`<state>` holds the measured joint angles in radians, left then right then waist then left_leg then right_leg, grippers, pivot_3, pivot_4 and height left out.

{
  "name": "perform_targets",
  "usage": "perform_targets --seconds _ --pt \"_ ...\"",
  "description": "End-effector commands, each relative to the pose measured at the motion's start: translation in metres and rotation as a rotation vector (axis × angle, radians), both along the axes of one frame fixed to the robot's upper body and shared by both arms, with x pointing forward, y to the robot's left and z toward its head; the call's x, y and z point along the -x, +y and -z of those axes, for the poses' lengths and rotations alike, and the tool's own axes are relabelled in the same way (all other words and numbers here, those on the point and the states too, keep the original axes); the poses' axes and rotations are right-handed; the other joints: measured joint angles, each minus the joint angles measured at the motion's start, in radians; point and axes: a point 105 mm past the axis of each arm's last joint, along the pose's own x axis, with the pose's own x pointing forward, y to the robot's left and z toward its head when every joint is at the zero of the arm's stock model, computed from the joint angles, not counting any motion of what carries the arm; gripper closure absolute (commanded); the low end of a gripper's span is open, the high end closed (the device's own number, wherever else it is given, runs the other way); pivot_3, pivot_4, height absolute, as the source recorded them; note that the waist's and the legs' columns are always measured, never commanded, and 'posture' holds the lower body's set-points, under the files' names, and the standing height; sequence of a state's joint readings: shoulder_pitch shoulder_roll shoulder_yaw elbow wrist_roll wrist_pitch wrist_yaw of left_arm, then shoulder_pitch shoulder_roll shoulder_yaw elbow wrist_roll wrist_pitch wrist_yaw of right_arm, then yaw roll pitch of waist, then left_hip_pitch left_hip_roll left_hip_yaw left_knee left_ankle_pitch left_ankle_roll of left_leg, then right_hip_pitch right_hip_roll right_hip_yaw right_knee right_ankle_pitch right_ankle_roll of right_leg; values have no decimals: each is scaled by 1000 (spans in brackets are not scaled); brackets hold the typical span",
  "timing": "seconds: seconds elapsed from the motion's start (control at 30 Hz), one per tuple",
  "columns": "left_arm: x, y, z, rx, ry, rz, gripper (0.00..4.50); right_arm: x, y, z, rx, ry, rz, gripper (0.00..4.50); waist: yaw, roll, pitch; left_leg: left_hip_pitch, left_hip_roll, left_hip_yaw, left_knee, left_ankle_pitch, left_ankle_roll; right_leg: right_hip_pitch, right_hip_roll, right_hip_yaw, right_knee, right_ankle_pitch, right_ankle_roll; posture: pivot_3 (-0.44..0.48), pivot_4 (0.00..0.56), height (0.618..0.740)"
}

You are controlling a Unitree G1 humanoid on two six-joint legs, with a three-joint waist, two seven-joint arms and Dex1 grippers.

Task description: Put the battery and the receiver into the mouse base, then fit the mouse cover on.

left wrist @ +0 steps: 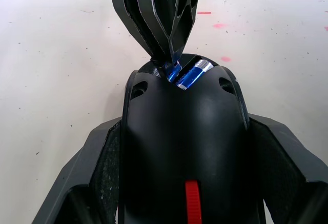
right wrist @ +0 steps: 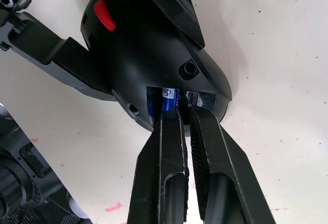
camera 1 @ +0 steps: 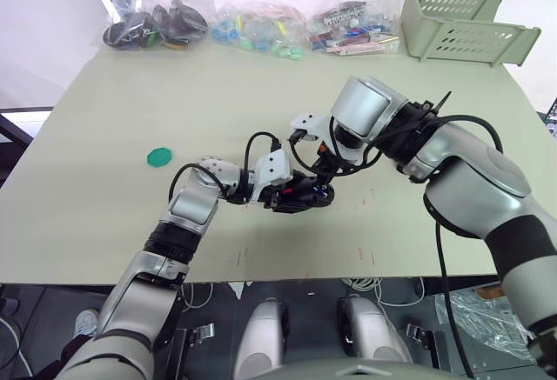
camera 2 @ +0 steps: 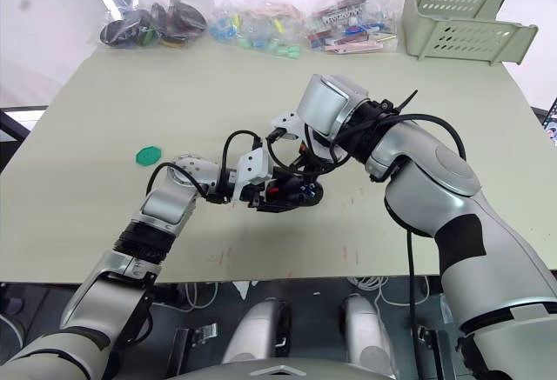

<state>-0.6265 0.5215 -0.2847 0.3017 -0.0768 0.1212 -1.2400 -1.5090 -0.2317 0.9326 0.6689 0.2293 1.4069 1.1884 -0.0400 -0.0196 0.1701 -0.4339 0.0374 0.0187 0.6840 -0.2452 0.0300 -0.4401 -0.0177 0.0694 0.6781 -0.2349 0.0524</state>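
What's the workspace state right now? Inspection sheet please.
Surface: pale table, faint red marks near its front edge.
Job's things: mouse base held on the table, red scroll wheel showing; battery lies in its open compartment. Receiver and mouse cover: cannot tell.
Clutter: green disc lying apart to the robot's left; bagged parts along the far edge.
Grippers: left tool shut on the mouse base's sides; right tool nearly closed, tips at the battery compartment.
Cables: black cables looped at both wrists.
Surroundings: green trays at the far right corner.
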Motion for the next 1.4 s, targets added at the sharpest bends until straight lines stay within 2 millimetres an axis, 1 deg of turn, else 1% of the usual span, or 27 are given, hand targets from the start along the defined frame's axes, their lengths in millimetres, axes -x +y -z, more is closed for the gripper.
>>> perform_targets --seconds 0.03,0.37,0.8,1.4 --pt "-3 -2 -6 7 -26 0 1568 -3 -1 -5 -13 -17 5 4500 0 0 0 0 0 0 0 0 0 0 0 0 0 0 0 0 150 740" --pt "-3 -3 -6 7 -25 2 1568 -4 -3 -5 -14 -19 17 4500 0 0 0 0 0 0 0 0 0 0 0 0 0 0 0 0 150 740" --pt "-3 -2 -6 7 -25 0 1568 -7 -5 1 -11 -20 31 4500 0 0 0 0 0 0 0 0 0 0 0 0 0 0 0 0 150 740" --pt "-3 -3 -6 9 -25 -2 1568 -4 -2 1 -27 -8 45 4500 0 0 0 0 0 0 0 0 0 0 0 0 0 0 0 0 150 740"
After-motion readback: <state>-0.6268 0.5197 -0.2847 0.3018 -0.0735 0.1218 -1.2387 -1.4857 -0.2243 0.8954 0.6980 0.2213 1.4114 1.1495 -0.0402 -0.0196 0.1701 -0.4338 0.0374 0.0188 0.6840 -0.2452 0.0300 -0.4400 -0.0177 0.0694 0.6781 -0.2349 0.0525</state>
